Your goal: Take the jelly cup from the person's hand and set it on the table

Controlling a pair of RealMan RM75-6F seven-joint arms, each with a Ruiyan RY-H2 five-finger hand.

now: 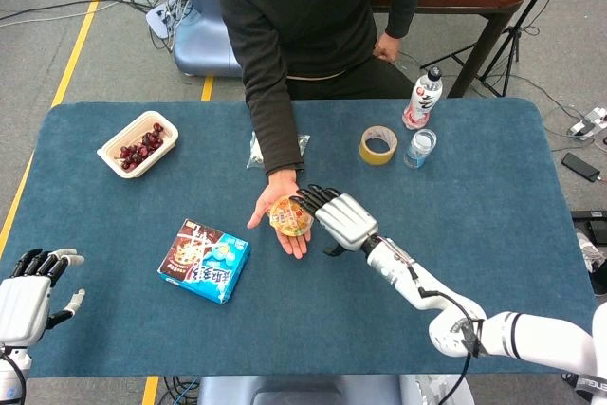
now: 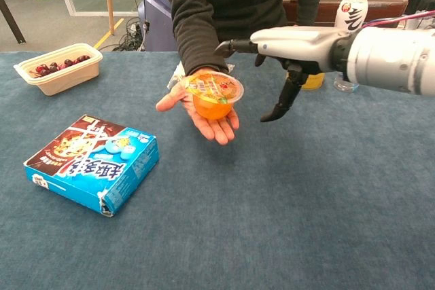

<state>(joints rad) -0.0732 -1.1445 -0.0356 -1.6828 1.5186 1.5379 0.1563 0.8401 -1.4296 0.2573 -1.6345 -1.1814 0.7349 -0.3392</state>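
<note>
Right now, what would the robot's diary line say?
right hand open beside jelly cup | cup on person's palm | left hand idle, open

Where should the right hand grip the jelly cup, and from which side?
Probably the orange wall just under the rim of the jelly cup, from the robot's right, where the right hand is already open. The cup sits upright on the person's palm, so its underside is covered and the foil lid is flat.
</note>
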